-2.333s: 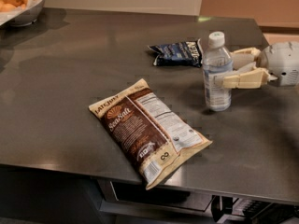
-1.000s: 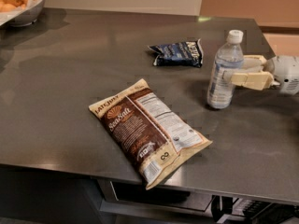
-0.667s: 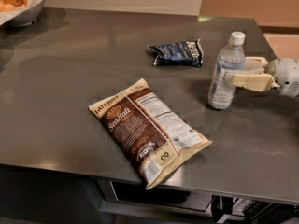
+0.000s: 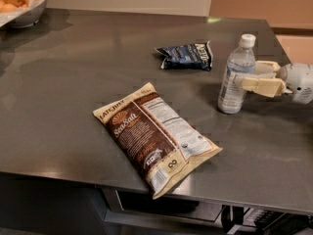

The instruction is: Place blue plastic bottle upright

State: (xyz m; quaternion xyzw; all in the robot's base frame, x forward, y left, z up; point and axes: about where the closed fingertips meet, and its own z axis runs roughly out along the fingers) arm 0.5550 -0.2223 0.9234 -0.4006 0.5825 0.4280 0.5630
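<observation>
The chip bag (image 4: 154, 136) lay flat on the dark table (image 4: 73, 97), its lower corner hanging over the front edge. Right of the bag and a little farther back, the blue plastic bottle (image 4: 234, 80) stood on its base with its white cap on top, leaning very slightly. The gripper (image 4: 247, 75) was right of the bag too, at the bottle's mid-height. Its white wrist (image 4: 299, 82) reached in from the right edge, held roughly level, with the fingers (image 4: 261, 86) pointing left. The two tan fingers were spread apart, with the bottle's right flank between their tips. The nearer tip crossed the front of the label and the farther one showed just behind the bottle. Whether either pressed on the plastic could not be told. Beyond the bag lay a dark blue snack packet (image 4: 188, 56). Far beyond the bag to the left sat a bowl of fruit (image 4: 22, 4).
</observation>
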